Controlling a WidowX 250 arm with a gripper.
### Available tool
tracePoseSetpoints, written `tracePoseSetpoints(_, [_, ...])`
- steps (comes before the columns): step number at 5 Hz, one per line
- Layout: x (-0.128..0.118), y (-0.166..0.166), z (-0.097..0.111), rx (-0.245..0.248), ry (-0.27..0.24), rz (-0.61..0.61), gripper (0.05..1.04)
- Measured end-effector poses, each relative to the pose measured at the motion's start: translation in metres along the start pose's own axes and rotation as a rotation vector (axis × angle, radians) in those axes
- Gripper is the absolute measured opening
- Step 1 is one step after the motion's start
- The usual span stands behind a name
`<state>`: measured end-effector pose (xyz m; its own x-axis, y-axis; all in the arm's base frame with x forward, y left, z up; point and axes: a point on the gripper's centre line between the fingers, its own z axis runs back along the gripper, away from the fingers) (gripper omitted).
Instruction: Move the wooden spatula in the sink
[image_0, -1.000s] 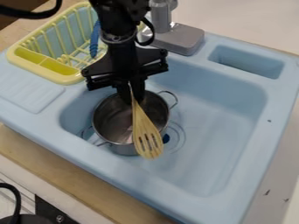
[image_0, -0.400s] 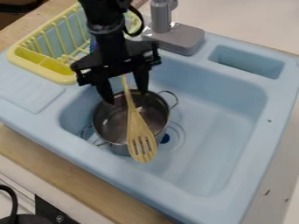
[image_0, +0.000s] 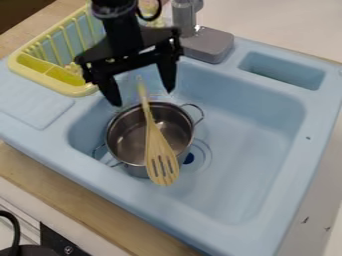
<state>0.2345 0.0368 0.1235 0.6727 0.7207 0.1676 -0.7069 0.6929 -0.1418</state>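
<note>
The wooden spatula lies across the top of the metal pot, left of the frame's centre, its slotted head past the pot's lower rim and its handle end pointing to the top of the frame. The pot stands in the left part of the blue sink. Above the handle, in the upper left of the frame, hangs the gripper, its two fingers spread wide with nothing between them gripped. The yellow dish rack sits at the upper left, the grey faucet at the top centre.

Even, fairly bright light, faint soft shadows in the basin, slightly soft fine detail
</note>
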Motion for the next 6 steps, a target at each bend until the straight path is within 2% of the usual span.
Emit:
tracePoseSetpoints(2, [-0.013,-0.023,0.010,-0.003,0.018,-0.209,0.998])
tracePoseSetpoints(4, [-0.001,-0.031,0.011,0.030,0.010,-0.397,0.999])
tracePoseSetpoints(6, [0.023,0.002,0.017,0.067,-0.002,-0.304,0.999])
